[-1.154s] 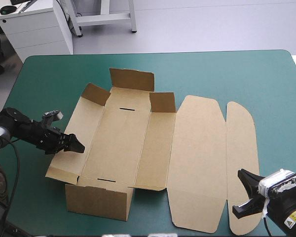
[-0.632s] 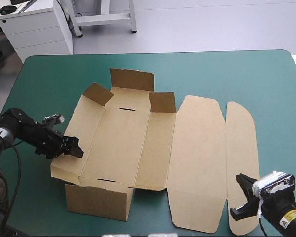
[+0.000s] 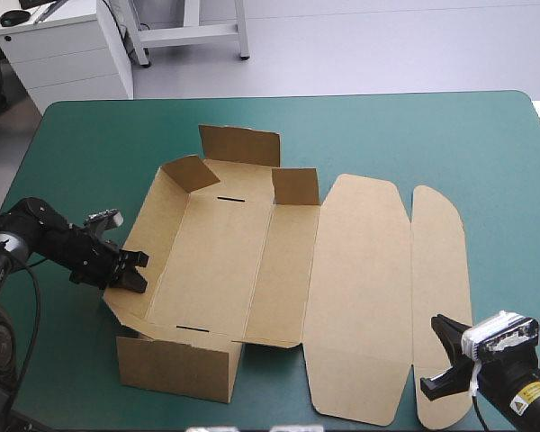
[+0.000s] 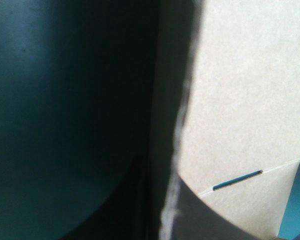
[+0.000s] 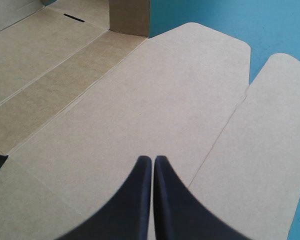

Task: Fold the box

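Observation:
The brown box (image 3: 225, 261) lies spread open on the teal-green cover (image 3: 414, 135), its lid (image 3: 360, 297) and tuck flap (image 3: 441, 270) flat to the right. My left gripper (image 3: 133, 270) is shut on the box's left wall (image 3: 144, 238), which tilts up off the table. In the left wrist view the wall's edge (image 4: 182, 125) runs straight out from between the fingers, with the box floor (image 4: 240, 100) and a slot (image 4: 237, 180) beyond. My right gripper (image 3: 443, 358) is shut and empty by the tuck flap's near end; in its own view the gripper (image 5: 152, 167) points over the lid (image 5: 155, 100).
The near end wall (image 3: 175, 364) stands upright close to the table's front edge. The far end flap (image 3: 240, 144) and two corner flaps (image 3: 295, 186) stand up at the back. Bare teal-green cover (image 3: 81, 162) lies left of the box and beyond it.
My left gripper closed on the left wall and moved slightly inward. The wall rose and the far-left corner flap swung inward. The right gripper dropped a little toward the near edge, then held.

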Available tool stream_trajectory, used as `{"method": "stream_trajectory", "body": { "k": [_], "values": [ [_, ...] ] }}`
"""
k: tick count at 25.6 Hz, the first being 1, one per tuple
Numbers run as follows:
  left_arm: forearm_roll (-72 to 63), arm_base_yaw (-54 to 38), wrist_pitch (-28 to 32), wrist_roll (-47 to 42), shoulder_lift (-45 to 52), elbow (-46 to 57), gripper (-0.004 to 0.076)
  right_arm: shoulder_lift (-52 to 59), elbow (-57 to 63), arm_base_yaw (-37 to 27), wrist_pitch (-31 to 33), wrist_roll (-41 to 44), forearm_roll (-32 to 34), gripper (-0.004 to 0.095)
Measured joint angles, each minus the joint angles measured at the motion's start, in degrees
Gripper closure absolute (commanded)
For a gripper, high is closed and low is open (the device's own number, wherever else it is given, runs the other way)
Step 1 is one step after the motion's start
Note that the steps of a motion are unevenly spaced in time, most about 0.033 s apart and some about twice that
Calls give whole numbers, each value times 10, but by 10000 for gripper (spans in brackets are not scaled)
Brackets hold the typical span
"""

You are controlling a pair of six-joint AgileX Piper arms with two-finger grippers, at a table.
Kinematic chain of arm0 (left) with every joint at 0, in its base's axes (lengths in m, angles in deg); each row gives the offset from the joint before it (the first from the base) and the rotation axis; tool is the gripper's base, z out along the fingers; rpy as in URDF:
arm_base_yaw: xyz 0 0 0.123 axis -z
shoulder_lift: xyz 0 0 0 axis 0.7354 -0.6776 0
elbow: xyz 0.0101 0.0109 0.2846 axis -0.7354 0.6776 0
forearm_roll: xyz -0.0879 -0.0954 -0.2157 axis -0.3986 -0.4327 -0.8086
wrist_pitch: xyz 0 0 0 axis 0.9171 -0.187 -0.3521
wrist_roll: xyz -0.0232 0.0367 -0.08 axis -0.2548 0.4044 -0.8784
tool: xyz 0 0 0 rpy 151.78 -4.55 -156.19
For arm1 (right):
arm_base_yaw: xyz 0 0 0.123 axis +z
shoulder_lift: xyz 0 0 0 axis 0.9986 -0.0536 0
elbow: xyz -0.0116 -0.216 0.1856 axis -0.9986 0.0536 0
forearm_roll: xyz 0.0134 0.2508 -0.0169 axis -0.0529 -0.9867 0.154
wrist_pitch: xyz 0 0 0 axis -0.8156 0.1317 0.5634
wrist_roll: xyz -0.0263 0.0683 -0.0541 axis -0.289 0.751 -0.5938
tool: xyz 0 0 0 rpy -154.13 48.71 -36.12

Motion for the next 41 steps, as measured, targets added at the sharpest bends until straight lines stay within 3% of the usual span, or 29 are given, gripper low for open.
{"method": "stream_trajectory", "body": {
  "k": [5, 9, 16, 26, 32, 36, 41],
  "values": [
    [69, 34, -4, -12, 0, -73, 734, 0, 0, 0, 0, 9, 0, 909],
    [274, 160, -8, -93, -14, -200, 734, 0, 0, 0, 0, 11, 0, 909],
    [561, 350, 10, -102, -63, -277, 734, 0, 0, 0, 0, 11, 7, 909],
    [764, 483, 106, -147, -93, -280, 734, 0, 1, 0, 0, 11, 9, 909],
    [814, 525, 122, -173, -92, -265, 734, 0, 3, 0, 0, 11, 9, 909],
    [907, 560, 150, -245, -65, -199, 734, 0, 3, 0, -1, 11, 9, 909],
    [1086, 624, 193, -401, -8, -78, 734, 0, 3, 0, -1, 11, 9, 909]
  ]
}}
